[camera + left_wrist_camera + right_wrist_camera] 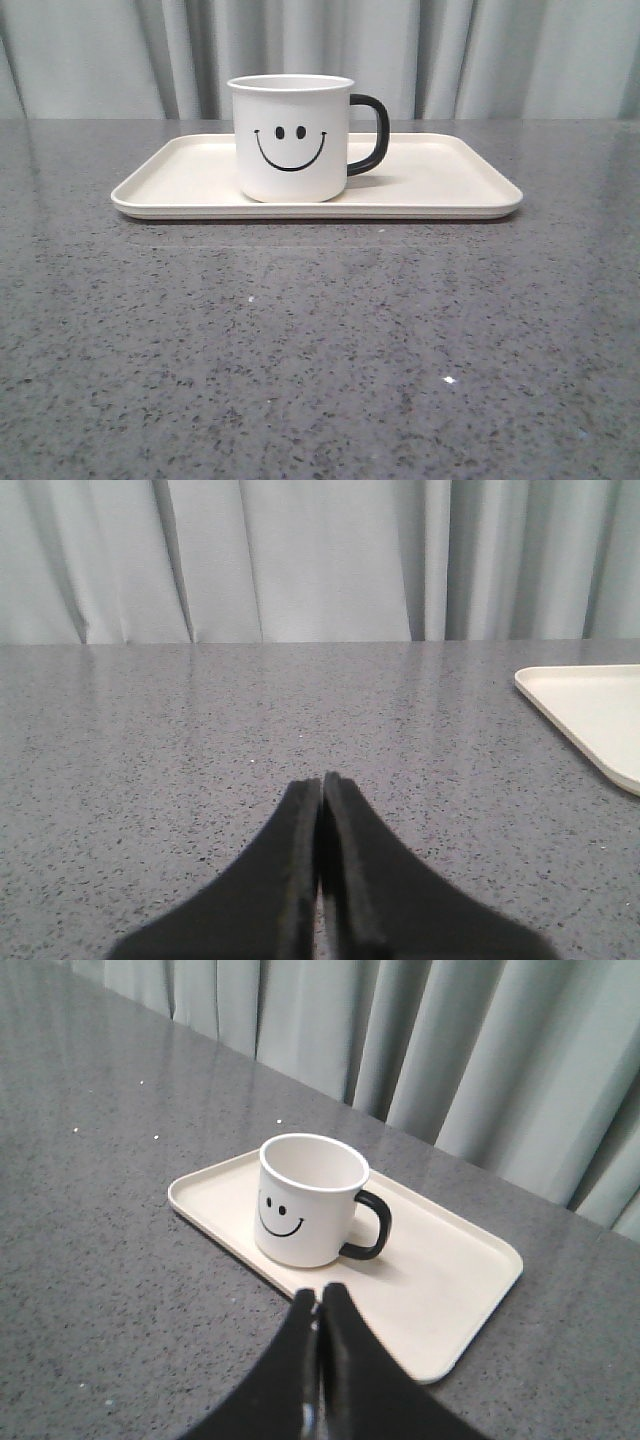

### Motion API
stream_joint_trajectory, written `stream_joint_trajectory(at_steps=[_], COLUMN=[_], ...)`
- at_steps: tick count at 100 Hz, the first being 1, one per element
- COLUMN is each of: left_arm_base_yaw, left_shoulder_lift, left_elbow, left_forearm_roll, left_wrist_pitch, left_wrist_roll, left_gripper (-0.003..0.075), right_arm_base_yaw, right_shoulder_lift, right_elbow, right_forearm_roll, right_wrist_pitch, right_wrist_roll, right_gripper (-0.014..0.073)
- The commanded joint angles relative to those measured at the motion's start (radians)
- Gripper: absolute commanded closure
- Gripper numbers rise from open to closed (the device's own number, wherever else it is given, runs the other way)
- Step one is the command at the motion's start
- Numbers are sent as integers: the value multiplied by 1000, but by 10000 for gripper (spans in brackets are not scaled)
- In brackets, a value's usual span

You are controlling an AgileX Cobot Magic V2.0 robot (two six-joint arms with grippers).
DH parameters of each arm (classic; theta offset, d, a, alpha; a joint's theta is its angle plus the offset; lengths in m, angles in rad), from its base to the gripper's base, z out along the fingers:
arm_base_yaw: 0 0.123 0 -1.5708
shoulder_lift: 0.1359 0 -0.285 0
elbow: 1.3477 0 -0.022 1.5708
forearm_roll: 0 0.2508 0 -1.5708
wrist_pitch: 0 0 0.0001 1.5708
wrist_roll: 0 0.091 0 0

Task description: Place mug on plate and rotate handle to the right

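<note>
Mug (291,138) upright on the plate (450,185), a little left of the plate's middle, smiley face toward the front camera, black handle (372,134) pointing right. Placement and handle direction both look complete, judged from this. Plate flat on the grey speckled table (320,340), long axis running left to right. Right gripper (320,1295) nearer, clear of the mug, with the mug ahead of its tips; fingers pressed together, holding nothing. Left gripper (321,785) well off to the plate's left, only a plate corner (590,705) in sight; fingers likewise closed, empty.
</note>
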Motion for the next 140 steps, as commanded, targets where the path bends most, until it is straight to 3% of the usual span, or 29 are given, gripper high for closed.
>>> stream_joint_trajectory(at_steps=[1,19,41,52,107,140], left_arm_base_yaw=[1,1,1,1,1,1], left_shoulder_lift=[-34,-34,-34,-34,-34,-34], left_elbow=[3,3,3,3,3,3], left_forearm_roll=[-9,-9,-9,-9,-9,-9], left_wrist_pitch=[-79,-79,-79,-79,-79,-79], left_wrist_roll=[-2,-2,-2,-2,-2,-2], left_gripper=[739,739,739,739,739,739], right_arm_base_yaw=[-4,-4,-81,-156,-525,-550], right_shoulder_lift=[4,-8,-54,-93,-382,-419], right_elbow=[10,132,267,325,517,551], right_forearm_roll=[15,-46,-321,-388,-456,-459], right_wrist_pitch=[-160,-417,-549,-554,-514,-397], right_wrist_roll=[-4,47,424,514,582,592], right_gripper=[662,662,662,662,662,662])
